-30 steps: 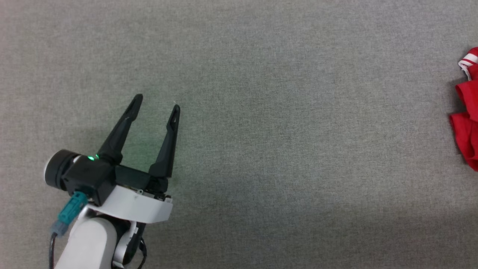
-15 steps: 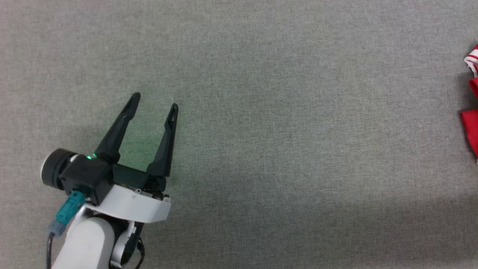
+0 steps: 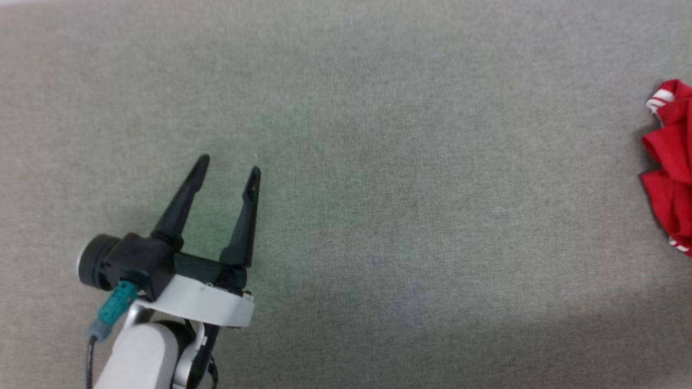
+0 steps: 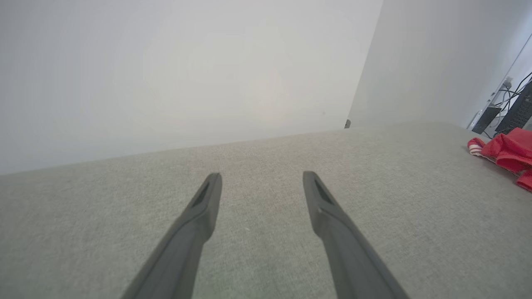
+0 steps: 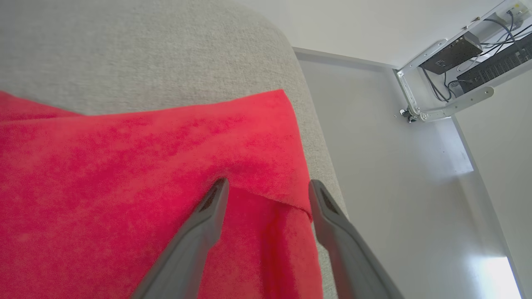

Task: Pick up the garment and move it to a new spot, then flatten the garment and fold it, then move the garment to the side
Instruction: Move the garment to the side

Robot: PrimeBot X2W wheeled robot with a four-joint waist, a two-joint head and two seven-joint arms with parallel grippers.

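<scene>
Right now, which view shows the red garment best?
The right wrist view: the garment spreads close beneath the open right gripper. The head view catches a crumpled edge at its right border; the left wrist view, a small distant bunch.

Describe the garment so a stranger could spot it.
Start from the grey fabric surface and look to its right edge. There the garment lies crumpled: bright red with a white, red-striped band, unlike the black left claw far across the grey.
</scene>
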